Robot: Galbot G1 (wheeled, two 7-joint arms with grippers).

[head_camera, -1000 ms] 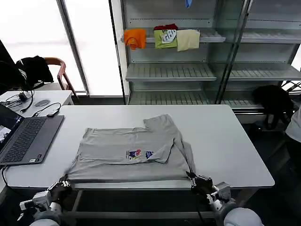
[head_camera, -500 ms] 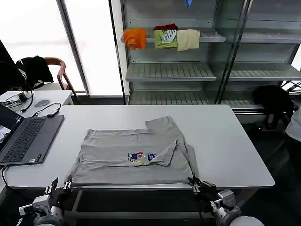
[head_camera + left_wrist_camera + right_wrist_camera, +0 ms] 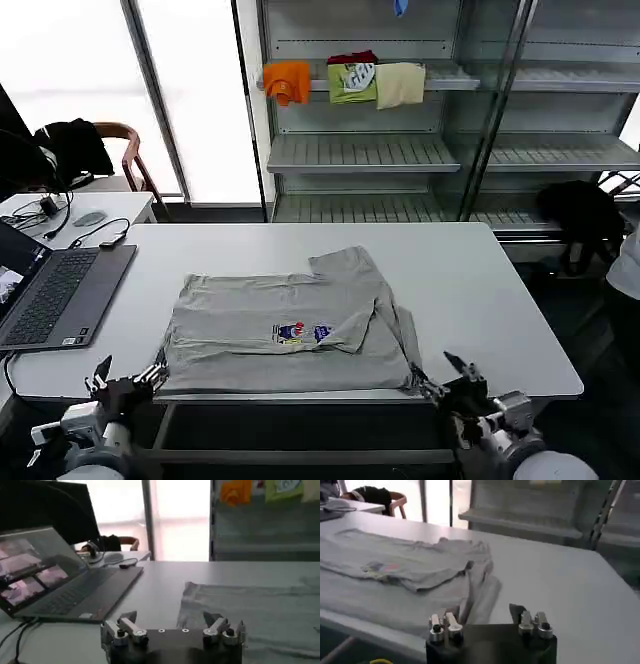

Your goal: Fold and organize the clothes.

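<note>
A long white tabletop (image 3: 480, 300) fills the middle of a bright workroom, an open laptop (image 3: 45, 295) lying at its left end. Behind it on the far side, grey metal shelving (image 3: 400, 150) behind glass doors carries folded orange (image 3: 288, 80), green (image 3: 352, 80) and cream garments (image 3: 400, 84) on its upper shelf. Daylight floods through tall windows (image 3: 195, 90) at far left, where a wooden chair (image 3: 135, 160) draped with a black garment (image 3: 72, 145) stands beside a second desk (image 3: 120, 208) strewn with cables.
</note>
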